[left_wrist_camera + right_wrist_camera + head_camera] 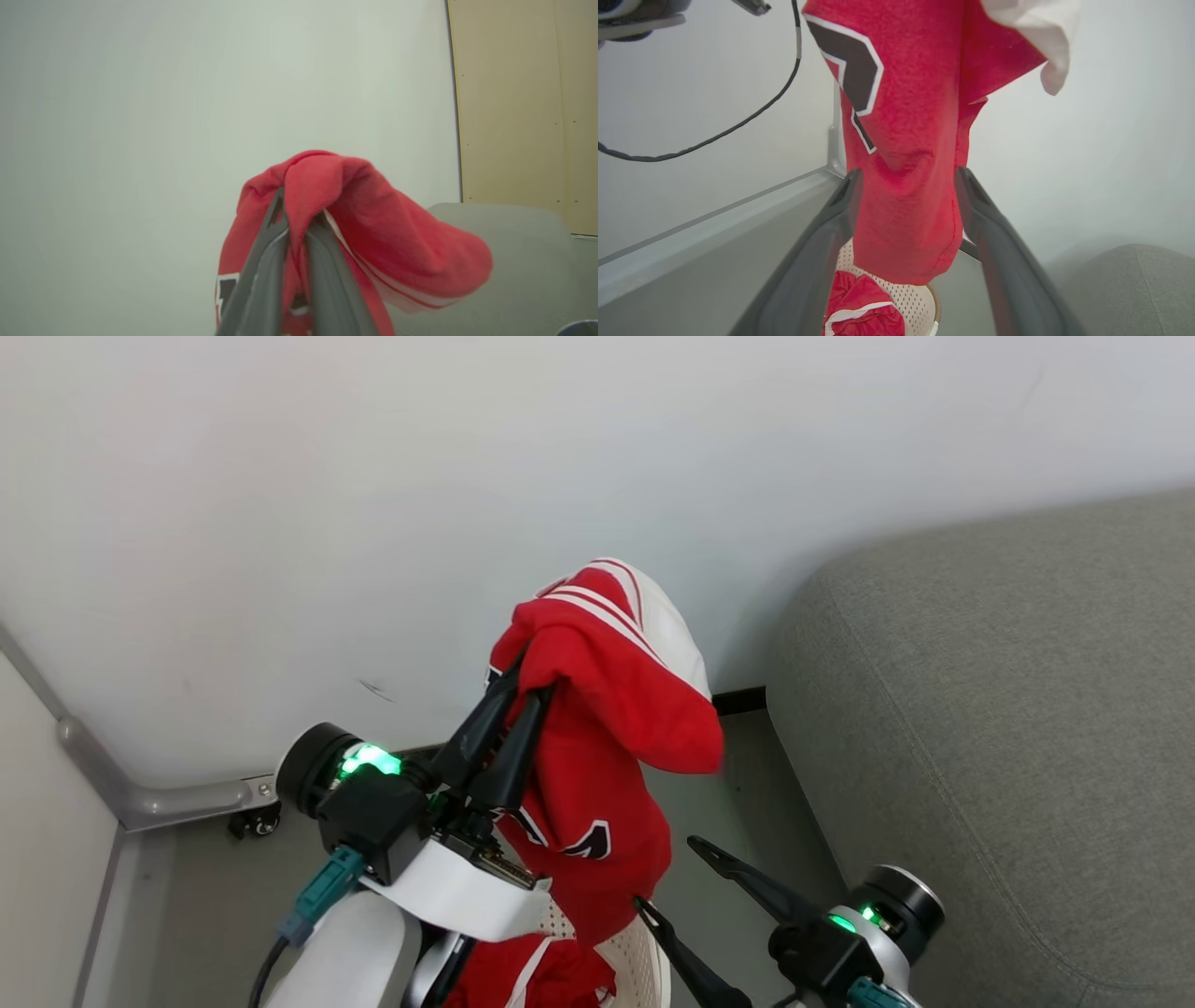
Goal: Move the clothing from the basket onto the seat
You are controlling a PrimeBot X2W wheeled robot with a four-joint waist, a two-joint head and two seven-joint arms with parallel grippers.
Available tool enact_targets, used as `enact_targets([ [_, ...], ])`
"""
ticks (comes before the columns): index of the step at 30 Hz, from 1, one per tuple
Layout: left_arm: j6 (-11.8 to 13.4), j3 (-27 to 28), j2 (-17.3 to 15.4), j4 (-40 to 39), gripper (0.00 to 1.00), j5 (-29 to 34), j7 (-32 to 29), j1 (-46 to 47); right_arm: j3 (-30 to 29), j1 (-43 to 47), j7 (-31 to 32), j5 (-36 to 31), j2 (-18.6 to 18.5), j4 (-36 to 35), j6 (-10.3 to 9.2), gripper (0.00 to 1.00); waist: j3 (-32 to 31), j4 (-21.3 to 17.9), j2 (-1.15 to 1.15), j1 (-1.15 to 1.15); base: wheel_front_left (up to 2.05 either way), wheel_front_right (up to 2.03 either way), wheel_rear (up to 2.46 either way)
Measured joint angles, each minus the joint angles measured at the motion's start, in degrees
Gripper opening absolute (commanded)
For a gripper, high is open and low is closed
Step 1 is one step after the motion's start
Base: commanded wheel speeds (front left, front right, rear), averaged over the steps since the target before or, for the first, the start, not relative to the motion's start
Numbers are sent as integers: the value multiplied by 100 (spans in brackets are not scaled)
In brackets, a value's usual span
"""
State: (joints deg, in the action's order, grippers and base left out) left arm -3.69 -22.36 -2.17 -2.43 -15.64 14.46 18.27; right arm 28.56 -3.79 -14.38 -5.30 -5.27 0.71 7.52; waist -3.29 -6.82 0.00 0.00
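My left gripper (527,679) is shut on the top fold of a red garment (607,756) with white panels and dark lettering, which hangs raised in front of the wall. The left wrist view has the gripper (294,207) pinching that cloth (373,233). Below the hanging garment stands the cream perforated basket (644,961) with more red clothing (504,980) in it. My right gripper (667,873) is open beside the garment's lower end. In its own view the right gripper (909,173) frames the cloth (906,116) above the basket (915,303). The grey seat (1008,728) lies to the right.
A white wall stands close behind. A grey rail (140,793) and a small caster (254,821) sit at the lower left. Grey floor (738,803) runs between basket and seat. A black cable (714,135) hangs at the left of the right wrist view.
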Motion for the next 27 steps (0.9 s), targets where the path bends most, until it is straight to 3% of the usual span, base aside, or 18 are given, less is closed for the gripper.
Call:
enact_targets([
  [15,52,-545,-5,-85,0,-202,0,12,-97,-260,0,-434,137,291,1,100,-15,102,0,0,0,0,0],
  [27,102,-979,-15,-111,0,-359,0,20,350,-352,0,-542,160,699,3,100,-52,232,0,0,0,0,0],
])
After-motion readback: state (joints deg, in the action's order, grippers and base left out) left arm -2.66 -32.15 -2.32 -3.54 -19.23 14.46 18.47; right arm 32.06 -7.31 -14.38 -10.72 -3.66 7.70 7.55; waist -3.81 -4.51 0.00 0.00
